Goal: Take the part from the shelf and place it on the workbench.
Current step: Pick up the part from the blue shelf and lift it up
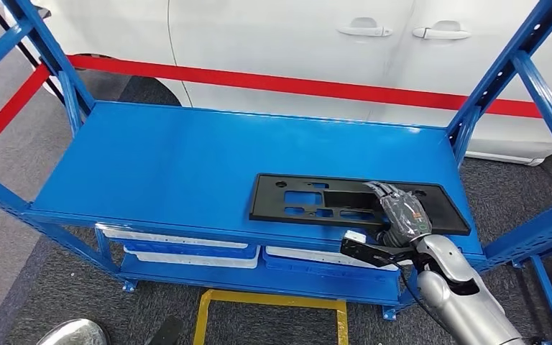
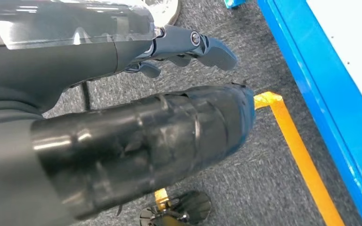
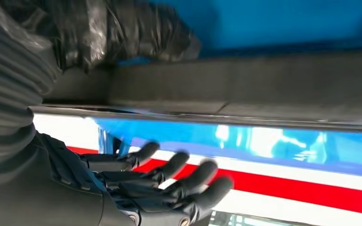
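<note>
My right robot hand (image 1: 401,210) lies on the part (image 1: 316,200), a flat black plate with cut-outs that rests on the blue shelf (image 1: 187,165). The part sits toward the shelf's right front corner, its long side nearly parallel to the front edge and just behind it; its right end stops short of the shelf's right edge. From the head view my right robot hand comes over the front edge and covers the part's right-hand portion, fingers laid along its top. In the right wrist view the thumb (image 3: 136,33) presses on one face of the part's (image 3: 245,84) dark edge while the fingers (image 3: 184,183) are spread and held apart from the other face, so I cannot tell whether I grip it or only rest on it.

Left of the part the shelf top is bare blue surface out to the left upright and back to the rear edge. Blue posts (image 1: 507,68) rise at the corners and lean outward in the picture. Behind the rear edge run a red band (image 1: 273,84) and a white car body (image 1: 287,36). Under the top level, white and blue bins (image 1: 187,251) sit on a lower level.

My left robot hand (image 2: 188,44) hangs beside the shelf over grey carpet (image 2: 264,179), fingers loosely curled on nothing, near a yellow floor line (image 2: 301,155).
</note>
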Available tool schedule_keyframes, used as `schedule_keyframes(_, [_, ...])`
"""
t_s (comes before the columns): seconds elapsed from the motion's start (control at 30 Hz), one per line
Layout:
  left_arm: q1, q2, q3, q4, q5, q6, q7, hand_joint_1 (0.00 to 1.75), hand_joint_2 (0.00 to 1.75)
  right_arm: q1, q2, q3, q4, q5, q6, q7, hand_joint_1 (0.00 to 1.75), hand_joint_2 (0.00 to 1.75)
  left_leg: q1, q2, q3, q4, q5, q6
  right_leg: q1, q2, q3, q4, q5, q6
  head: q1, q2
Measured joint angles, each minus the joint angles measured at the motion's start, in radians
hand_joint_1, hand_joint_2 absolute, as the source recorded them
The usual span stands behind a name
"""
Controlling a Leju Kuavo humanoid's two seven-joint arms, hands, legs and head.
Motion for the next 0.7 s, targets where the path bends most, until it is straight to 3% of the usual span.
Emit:
schedule_keyframes(0.1, [0.000,0.000,0.000,0.000,0.000,0.000,0.000,0.00,0.00,0.010,0.000,-0.010,0.009,-0.004,-0.006,-0.001,1.75,1.75,0.001,0.001,0.001,-0.003,0.002,0.006,-0.004,0.000,-0.078,0.168,-0.083,0.011,0.000,0.000])
schedule_keyframes(0.13, [0.001,0.000,0.000,0.000,0.000,0.000,0.000,0.00,0.00,0.015,0.000,-0.011,0.012,-0.004,-0.010,-0.002,1.75,1.75,0.001,0.001,0.001,-0.002,0.001,0.007,-0.005,0.000,-0.101,0.214,-0.094,0.014,0.000,0.000])
schedule_keyframes(0.17, [0.001,0.000,0.000,0.000,0.000,0.000,0.000,0.00,0.00,0.020,0.000,-0.012,0.014,-0.005,-0.013,-0.004,1.75,1.75,0.001,0.001,0.001,0.000,0.000,0.006,-0.007,0.000,-0.109,0.228,-0.087,0.017,0.000,0.000])
schedule_keyframes(0.2, [0.001,0.000,0.000,0.000,0.000,0.000,0.000,0.00,0.00,0.023,0.000,-0.014,0.016,-0.005,-0.016,-0.005,1.75,1.75,0.002,0.000,0.001,0.003,-0.002,0.006,-0.010,0.000,-0.098,0.203,-0.063,0.018,0.000,0.000])
schedule_keyframes(0.27, [0.001,0.000,0.000,0.000,0.000,0.000,0.000,0.00,0.00,0.023,0.000,-0.022,0.017,-0.004,-0.023,-0.008,1.75,1.75,0.002,-0.001,0.002,0.010,-0.009,0.001,-0.014,-0.001,-0.038,0.082,-0.001,0.018,0.000,0.000])
schedule_keyframes(0.33, [0.001,0.000,0.000,0.000,0.002,0.000,0.000,0.00,0.00,0.024,0.000,-0.029,0.017,-0.002,-0.031,-0.010,1.75,1.75,-0.001,-0.002,0.001,0.017,-0.014,-0.008,-0.011,0.001,0.006,-0.007,0.023,0.012,0.000,0.000])
schedule_keyframes(0.43, [0.001,0.000,-0.001,0.000,0.005,0.000,0.001,0.00,0.00,0.027,0.001,-0.035,0.014,0.004,-0.039,-0.014,1.75,1.75,-0.003,-0.002,-0.001,0.017,-0.015,-0.023,-0.007,0.001,0.012,-0.024,0.022,-0.005,-0.001,0.000])
schedule_keyframes(0.5, [0.001,0.000,-0.001,0.000,0.006,0.000,0.002,0.00,0.00,0.028,0.001,-0.042,0.011,0.007,-0.042,-0.018,1.75,1.75,-0.001,0.000,-0.011,0.044,-0.039,-0.033,-0.010,-0.001,0.016,-0.030,0.025,-0.019,0.000,0.000])
schedule_keyframes(0.57, [0.001,0.000,-0.001,0.000,0.007,0.000,0.002,0.00,0.00,0.034,0.001,-0.050,0.008,0.012,-0.052,-0.022,1.75,1.75,0.002,0.001,-0.054,0.144,-0.097,-0.040,-0.010,-0.005,0.018,-0.033,0.025,-0.030,0.000,0.000])
schedule_keyframes(0.63, [0.004,0.000,-0.001,0.000,0.009,0.000,0.002,0.00,0.00,0.049,0.002,-0.057,-0.003,0.030,-0.074,-0.025,1.75,1.75,0.003,0.001,-0.110,0.268,-0.147,-0.044,-0.008,-0.008,0.018,-0.033,0.024,-0.034,0.000,0.000])
schedule_keyframes(0.67, [0.005,0.000,-0.001,0.000,0.011,0.000,0.002,0.00,0.00,0.061,0.003,-0.061,-0.014,0.043,-0.090,-0.025,1.75,1.75,0.003,0.001,-0.124,0.295,-0.148,-0.046,-0.008,-0.008,0.018,-0.032,0.024,-0.034,0.000,0.000])
schedule_keyframes(0.7, [0.006,0.000,-0.001,0.000,0.013,0.001,0.002,0.00,0.00,0.076,0.003,-0.065,-0.030,0.061,-0.110,-0.023,1.75,1.75,0.003,0.001,-0.118,0.282,-0.129,-0.045,-0.008,-0.008,0.018,-0.032,0.024,-0.034,0.000,0.000])
